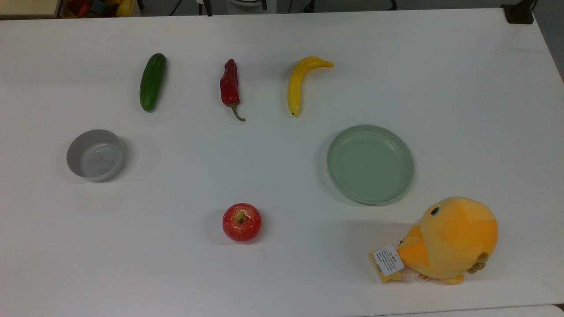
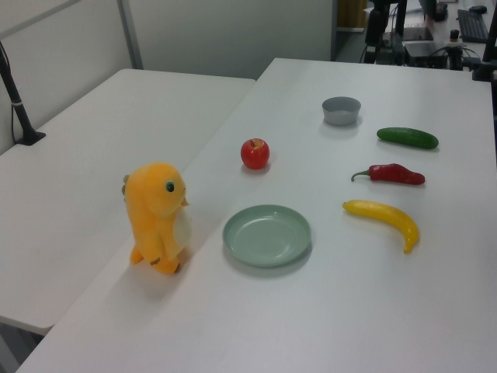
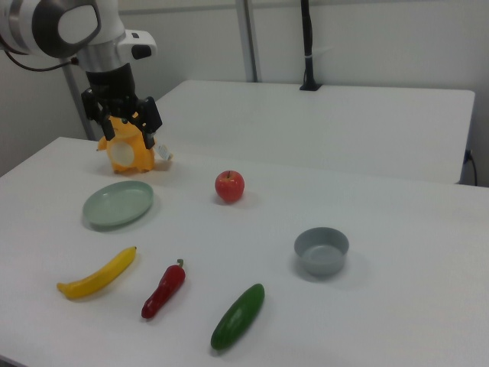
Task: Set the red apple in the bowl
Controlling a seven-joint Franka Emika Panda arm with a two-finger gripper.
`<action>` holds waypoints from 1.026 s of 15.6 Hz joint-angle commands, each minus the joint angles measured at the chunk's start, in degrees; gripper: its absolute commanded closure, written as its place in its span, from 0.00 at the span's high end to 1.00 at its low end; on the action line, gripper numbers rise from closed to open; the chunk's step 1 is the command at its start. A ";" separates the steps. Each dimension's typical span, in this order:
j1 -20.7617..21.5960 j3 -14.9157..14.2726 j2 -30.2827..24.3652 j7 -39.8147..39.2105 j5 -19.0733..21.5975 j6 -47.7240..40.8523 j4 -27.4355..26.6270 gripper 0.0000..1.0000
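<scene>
No legible text, brand, number or sign was recorded anywhere in the scene. A small white tag (image 1: 387,259) was seen attached to the yellow plush toy (image 1: 454,237) on the bench (image 1: 282,273) in the top view, and lines of dark print were carried on it, but none of the characters could be made out. A further scrap of label with reddish marks was noted under the toy's base, and it too could not be read.
</scene>
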 commanded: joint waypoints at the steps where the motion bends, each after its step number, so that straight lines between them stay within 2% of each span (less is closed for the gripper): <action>1: 0.98 -0.51 -0.92 -1.35 0.52 1.15 -1.69 1.00; 14: 0.99 -0.42 3.74 -1.96 0.70 1.85 0.50 1.00; 16: 0.99 -0.42 5.84 -1.87 0.53 1.50 3.65 1.00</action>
